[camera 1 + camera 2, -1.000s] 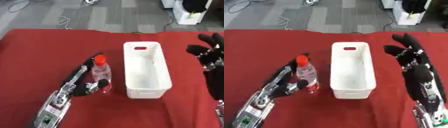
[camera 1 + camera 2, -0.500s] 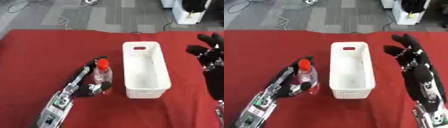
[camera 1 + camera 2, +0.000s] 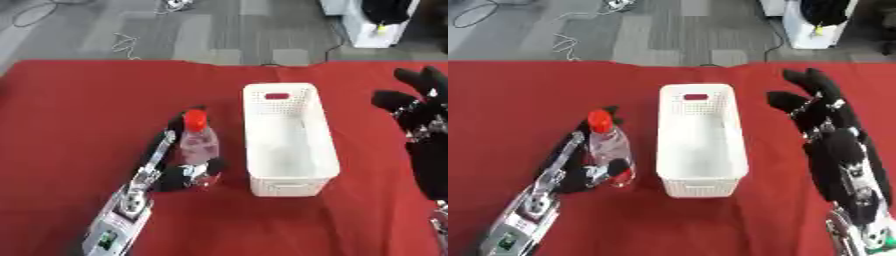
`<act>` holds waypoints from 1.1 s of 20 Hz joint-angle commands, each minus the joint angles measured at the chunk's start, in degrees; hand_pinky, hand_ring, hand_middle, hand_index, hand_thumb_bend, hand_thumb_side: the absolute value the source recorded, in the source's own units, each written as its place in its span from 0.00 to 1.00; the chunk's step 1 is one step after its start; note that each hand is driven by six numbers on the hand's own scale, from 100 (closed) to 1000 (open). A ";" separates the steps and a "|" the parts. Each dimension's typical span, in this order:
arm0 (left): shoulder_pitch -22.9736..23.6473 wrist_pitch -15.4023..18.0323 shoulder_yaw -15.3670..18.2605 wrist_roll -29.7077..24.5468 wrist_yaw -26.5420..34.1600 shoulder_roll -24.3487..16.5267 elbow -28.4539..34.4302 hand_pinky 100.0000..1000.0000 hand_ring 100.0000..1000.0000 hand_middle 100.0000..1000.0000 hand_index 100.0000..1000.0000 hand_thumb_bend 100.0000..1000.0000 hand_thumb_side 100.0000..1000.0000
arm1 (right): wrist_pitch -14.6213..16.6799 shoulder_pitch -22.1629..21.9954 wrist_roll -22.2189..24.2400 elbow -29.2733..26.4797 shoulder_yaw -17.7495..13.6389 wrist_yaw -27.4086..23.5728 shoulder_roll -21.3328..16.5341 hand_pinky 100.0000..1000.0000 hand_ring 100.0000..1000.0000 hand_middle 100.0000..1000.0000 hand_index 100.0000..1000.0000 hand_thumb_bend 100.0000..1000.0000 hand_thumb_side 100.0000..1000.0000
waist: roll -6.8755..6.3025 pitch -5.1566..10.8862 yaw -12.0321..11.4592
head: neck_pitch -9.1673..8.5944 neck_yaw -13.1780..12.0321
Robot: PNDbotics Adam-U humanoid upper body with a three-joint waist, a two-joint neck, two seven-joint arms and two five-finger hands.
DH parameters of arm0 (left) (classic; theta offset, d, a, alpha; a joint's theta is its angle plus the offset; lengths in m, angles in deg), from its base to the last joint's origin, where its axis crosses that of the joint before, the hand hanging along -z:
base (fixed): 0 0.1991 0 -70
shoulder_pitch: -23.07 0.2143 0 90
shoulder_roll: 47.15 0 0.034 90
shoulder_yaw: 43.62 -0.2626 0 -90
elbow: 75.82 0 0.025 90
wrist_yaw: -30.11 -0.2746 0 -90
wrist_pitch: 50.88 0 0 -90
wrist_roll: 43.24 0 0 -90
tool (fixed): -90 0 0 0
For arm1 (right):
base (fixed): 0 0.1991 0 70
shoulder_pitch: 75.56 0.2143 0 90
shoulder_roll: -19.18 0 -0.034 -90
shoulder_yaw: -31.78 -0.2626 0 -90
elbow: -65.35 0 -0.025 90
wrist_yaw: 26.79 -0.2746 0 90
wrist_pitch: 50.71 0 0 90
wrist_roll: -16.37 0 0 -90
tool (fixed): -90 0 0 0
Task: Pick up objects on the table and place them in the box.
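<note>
A clear plastic bottle (image 3: 198,147) with a red cap stands upright on the red tablecloth, just left of the white perforated box (image 3: 288,138). My left hand (image 3: 179,170) is curled round the bottle's lower half, with the arm coming in from the lower left. The box is empty inside. To the right of the box my right hand (image 3: 826,120) hovers with its fingers spread and straight, holding nothing.
The red cloth (image 3: 79,115) covers the whole table. Beyond its far edge lies grey floor with cables (image 3: 122,40) and a white cabinet (image 3: 376,22) at the upper right.
My left hand, with the bottle in it, has moved slightly to the right and stays beside the box. The right hand has hardly moved.
</note>
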State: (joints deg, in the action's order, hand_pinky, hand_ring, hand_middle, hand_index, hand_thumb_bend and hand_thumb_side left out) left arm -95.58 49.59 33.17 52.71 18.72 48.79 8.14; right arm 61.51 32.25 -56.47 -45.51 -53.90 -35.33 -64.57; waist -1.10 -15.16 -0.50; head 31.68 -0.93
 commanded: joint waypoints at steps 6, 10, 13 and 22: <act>-2.31 -4.92 1.22 13.93 -2.92 0.45 -1.26 0.00 0.73 0.25 0.11 0.63 0.22 | -0.21 0.55 0.15 -0.64 -0.34 -0.48 -0.15 0.86 0.81 0.91 1.00 0.26 0.85 | -0.07 0.84 0.09 | -0.21 0.03; -2.55 -4.99 1.06 17.01 -2.68 0.63 -1.20 0.00 0.63 0.15 0.04 0.52 0.20 | -0.35 0.50 0.17 -0.61 -0.40 -0.54 -0.07 0.86 0.81 0.91 1.00 0.26 0.85 | -0.10 0.85 0.09 | -0.19 -0.07; -2.66 -3.81 0.90 17.60 -2.98 0.68 -1.01 0.00 0.60 0.11 0.01 0.26 0.11 | -0.43 0.46 0.16 -0.60 -0.45 -0.57 -0.02 0.86 0.81 0.91 1.00 0.25 0.85 | -0.12 0.88 0.10 | -0.20 -0.13; -2.69 -3.52 0.68 16.88 -0.43 1.06 -0.26 0.00 0.60 0.11 0.00 0.28 0.00 | -0.65 0.39 0.04 -0.54 -0.58 -0.55 0.10 0.86 0.81 0.91 1.00 0.23 0.86 | -0.24 0.88 0.11 | -0.15 -0.20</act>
State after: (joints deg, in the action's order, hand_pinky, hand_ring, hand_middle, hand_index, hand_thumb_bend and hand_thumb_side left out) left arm -97.29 45.83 33.88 69.78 17.60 49.85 6.47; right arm 60.98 32.24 -56.46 -45.40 -53.96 -35.74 -64.37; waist -1.34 -15.16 -0.43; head 31.68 -0.99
